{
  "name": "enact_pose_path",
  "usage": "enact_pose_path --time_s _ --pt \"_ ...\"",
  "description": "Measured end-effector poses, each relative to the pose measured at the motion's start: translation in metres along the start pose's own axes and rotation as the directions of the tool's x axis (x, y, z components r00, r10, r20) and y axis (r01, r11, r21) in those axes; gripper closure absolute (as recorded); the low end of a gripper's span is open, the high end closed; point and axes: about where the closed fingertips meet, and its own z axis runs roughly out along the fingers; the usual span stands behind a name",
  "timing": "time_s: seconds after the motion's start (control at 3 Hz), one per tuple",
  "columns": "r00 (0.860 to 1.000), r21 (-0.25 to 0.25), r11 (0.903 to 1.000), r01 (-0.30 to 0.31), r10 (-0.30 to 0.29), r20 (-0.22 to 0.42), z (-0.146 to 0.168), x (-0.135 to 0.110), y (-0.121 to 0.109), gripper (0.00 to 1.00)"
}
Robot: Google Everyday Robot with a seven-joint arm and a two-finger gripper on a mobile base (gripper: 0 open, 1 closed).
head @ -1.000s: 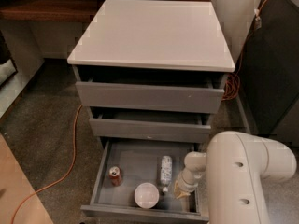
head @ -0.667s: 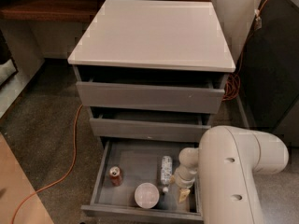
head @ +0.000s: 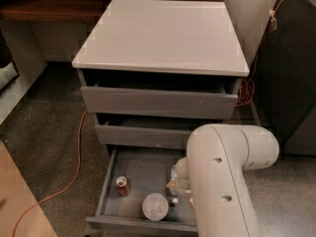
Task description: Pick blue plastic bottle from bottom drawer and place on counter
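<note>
counter [head: 163,33] glossy, smooth | bottom drawer [head: 143,171] matt grey | gripper [head: 174,187] in that drawer, smooth plastic

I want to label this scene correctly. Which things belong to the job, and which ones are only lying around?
For the job: blue plastic bottle, mostly hidden behind the arm; bottom drawer, open; counter; gripper, down in the drawer at the bottle.
Lying about: red can; white bowl; orange cable.

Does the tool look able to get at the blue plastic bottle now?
Probably yes. The bottom drawer is pulled open and the tool hangs inside it, right at the blue plastic bottle. The red can and white bowl lie aside, not between.
</note>
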Motion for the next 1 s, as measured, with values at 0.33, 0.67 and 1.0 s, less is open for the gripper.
enact_pose_path --time_s 0.33,0.67,1.0 --pt "0.993 0.022 0.9931 0.116 -0.115 -0.036 -0.0028 0.0058 -0.0136 0.0" --pt "0.991 0.021 0.9919 0.125 -0.125 -0.038 -0.0023 0.0062 -0.0133 0.0" --pt "0.989 0.033 0.989 0.144 -0.143 -0.028 -0.0021 0.0094 -0.0152 0.0"
